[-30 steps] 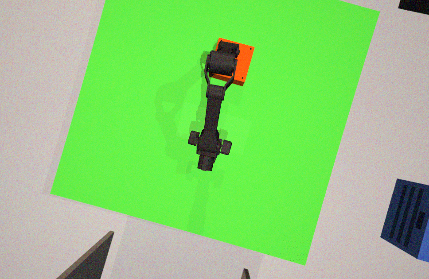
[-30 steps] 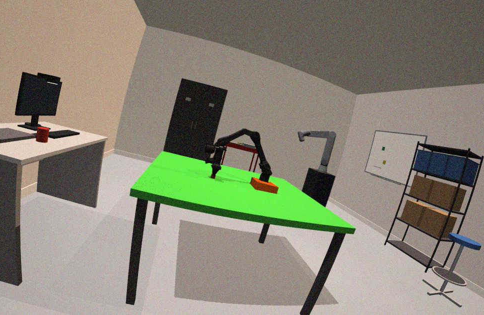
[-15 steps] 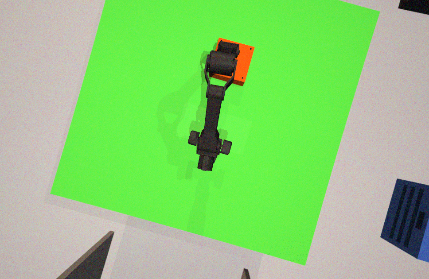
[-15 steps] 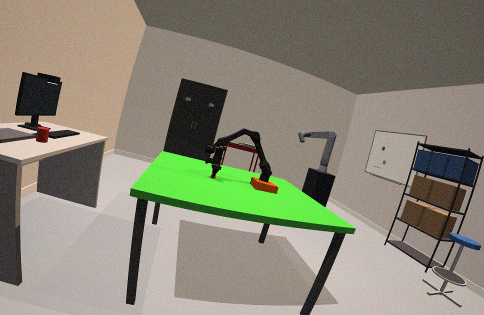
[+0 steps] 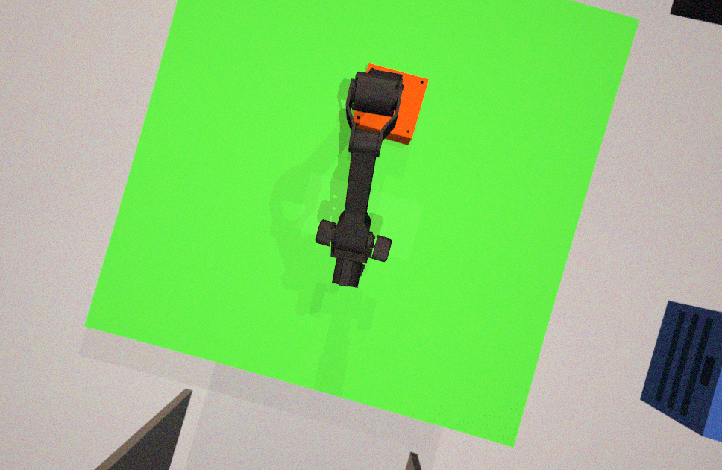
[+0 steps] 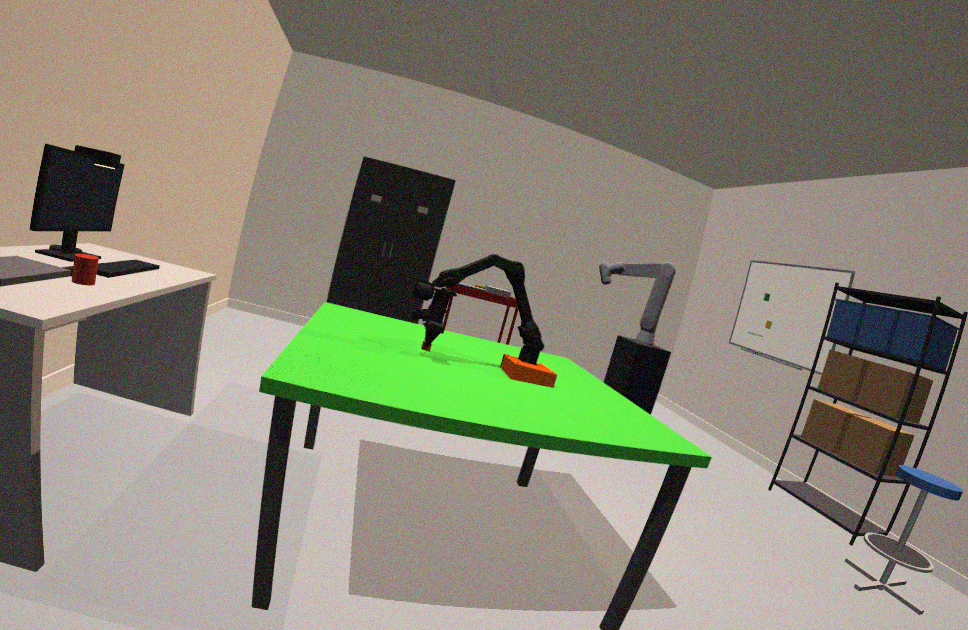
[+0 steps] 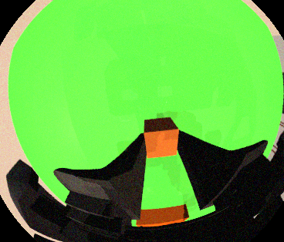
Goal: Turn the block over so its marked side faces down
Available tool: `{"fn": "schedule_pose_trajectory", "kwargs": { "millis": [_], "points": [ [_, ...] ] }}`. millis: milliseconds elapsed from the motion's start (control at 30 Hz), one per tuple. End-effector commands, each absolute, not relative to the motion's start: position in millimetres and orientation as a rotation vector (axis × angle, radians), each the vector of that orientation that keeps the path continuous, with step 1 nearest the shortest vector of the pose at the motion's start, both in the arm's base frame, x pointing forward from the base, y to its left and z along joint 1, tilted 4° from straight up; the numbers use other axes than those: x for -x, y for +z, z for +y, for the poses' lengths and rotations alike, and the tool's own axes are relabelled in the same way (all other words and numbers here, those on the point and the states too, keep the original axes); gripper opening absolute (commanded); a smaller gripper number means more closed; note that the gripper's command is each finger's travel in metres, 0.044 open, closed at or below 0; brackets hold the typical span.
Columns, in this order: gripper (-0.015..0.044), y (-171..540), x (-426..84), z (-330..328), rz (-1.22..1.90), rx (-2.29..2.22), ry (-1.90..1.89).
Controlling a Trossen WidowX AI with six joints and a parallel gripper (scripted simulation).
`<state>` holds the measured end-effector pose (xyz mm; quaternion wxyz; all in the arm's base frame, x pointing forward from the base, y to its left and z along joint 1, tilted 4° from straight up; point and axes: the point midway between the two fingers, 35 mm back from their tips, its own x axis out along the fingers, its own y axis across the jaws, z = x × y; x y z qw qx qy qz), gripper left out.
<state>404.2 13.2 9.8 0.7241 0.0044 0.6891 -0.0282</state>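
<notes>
The block [image 6: 426, 346] [image 7: 161, 145] is small, with a bright orange face and a dark maroon face in the wrist view. I cannot tell which side is marked. My gripper [image 6: 428, 341] [image 7: 161, 133] is shut on the block, one finger at each side of it. The fingers point down, and the block appears to be a little above the green table [image 5: 467, 221] [image 6: 396, 386] [image 7: 154, 58]. In the top view the arm hides the block and the fingertips.
The arm's orange base plate [image 5: 412, 105] [image 6: 528, 373] [image 7: 162, 216] sits on the table. The table's edges show in the top and exterior views. Beyond it in the exterior view are a desk [image 6: 136, 288] at left, another grey arm [image 6: 657, 297] on a stand, and a shelf rack at right.
</notes>
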Motion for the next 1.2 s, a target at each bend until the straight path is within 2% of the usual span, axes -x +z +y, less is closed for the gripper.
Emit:
{"fn": "schedule_pose_trajectory", "kwargs": {
  "millis": [0, 1167],
  "points": [
    [0.0, 8, -403, 13, 1.478, -0.006, -0.064],
    [0.0, -5, -399, 13, 1.016, 0.007, -0.06]
  ]
}}
